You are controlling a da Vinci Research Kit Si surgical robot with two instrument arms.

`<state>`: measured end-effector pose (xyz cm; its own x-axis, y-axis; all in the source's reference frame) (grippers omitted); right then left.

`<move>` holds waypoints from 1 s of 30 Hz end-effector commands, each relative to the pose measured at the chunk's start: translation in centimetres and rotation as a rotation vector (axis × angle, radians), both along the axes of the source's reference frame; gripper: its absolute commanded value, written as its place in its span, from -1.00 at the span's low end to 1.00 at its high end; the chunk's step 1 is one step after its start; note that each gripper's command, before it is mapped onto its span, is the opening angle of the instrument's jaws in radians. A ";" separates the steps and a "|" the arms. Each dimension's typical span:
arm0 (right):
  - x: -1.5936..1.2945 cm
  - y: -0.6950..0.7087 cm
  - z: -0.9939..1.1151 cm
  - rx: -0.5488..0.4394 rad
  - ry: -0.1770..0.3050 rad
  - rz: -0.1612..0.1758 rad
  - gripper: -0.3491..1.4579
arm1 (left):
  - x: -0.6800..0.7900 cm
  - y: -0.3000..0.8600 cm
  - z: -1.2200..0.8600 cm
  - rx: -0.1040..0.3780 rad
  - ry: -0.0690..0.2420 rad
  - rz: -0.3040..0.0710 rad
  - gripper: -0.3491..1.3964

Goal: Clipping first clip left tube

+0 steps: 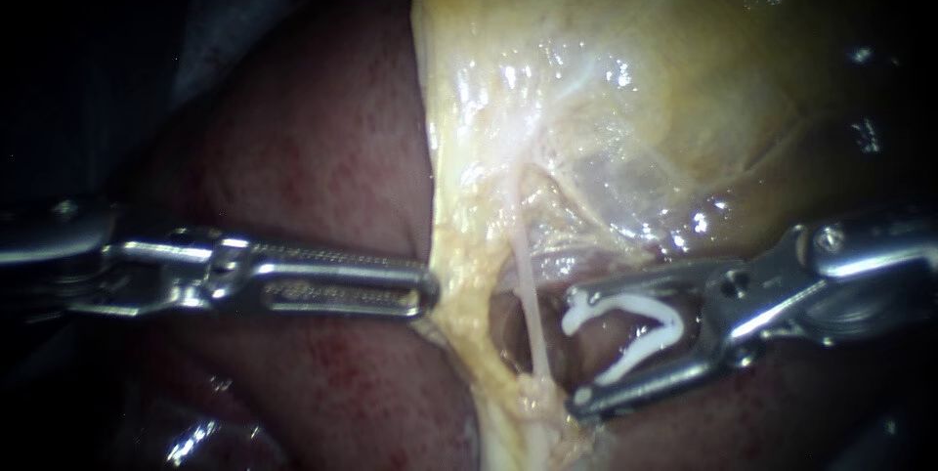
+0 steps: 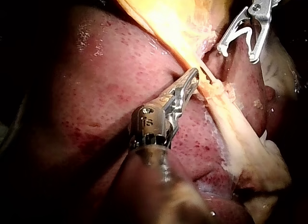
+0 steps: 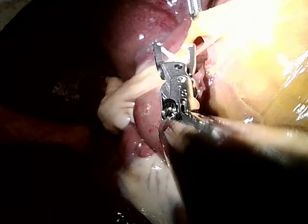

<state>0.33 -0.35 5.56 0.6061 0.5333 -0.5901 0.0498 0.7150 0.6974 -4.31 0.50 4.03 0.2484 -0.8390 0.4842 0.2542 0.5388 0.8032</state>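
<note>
Background: dark red liver (image 1: 322, 168) lay beneath the pale gallbladder (image 1: 684, 70).
Tube (image 1: 528, 300): thin, unclipped, running away from the gallbladder.
Right instrument (image 1: 576, 346): gripped 1 spread white clip (image 1: 635, 307), its mouth facing the tube, just beside it.
Left instrument (image 1: 425, 287): clamped on yellow tissue (image 1: 459, 276) on the tube's opposite side.

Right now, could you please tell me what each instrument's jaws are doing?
Left instrument: jaws shut on tissue.
Right instrument: jaws holding the clip, spread wide.

Left instrument (image 1: 425, 287) closed, right (image 1: 578, 349) around clip (image 1: 630, 306)
</note>
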 end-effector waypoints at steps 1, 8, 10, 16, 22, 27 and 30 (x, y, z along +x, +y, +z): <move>0.03 -0.04 0.04 -0.002 0.001 -0.004 0.01 | -0.01 0.00 -0.01 -0.001 -0.003 -0.002 -1.00; 0.13 -0.18 0.25 0.003 0.004 -0.030 0.01 | -0.05 -0.03 -0.07 -0.001 -0.005 -0.005 -1.00; 0.15 -0.21 0.31 0.001 0.004 -0.033 0.01 | -0.05 -0.03 -0.08 -0.002 -0.007 -0.006 -1.00; 0.20 -0.24 0.49 -0.003 0.003 -0.039 0.01 | -0.07 -0.05 -0.10 -0.002 -0.007 -0.006 -1.00; 0.27 -0.28 0.64 -0.005 0.004 -0.048 0.02 | -0.08 -0.05 -0.11 -0.002 -0.007 -0.007 -1.00; 0.31 -0.32 0.72 -0.007 0.005 -0.056 0.02 | -0.08 -0.06 -0.12 -0.002 -0.007 -0.007 -1.00; 0.34 -0.33 0.76 -0.006 0.005 -0.060 0.02 | -0.09 -0.06 -0.14 -0.002 -0.007 -0.007 -1.00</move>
<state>0.68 -0.68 6.33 0.6345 0.4911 -0.5969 0.0979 0.7150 0.6923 -4.40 0.43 3.89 0.2388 -0.8402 0.4869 0.2525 0.5379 0.8043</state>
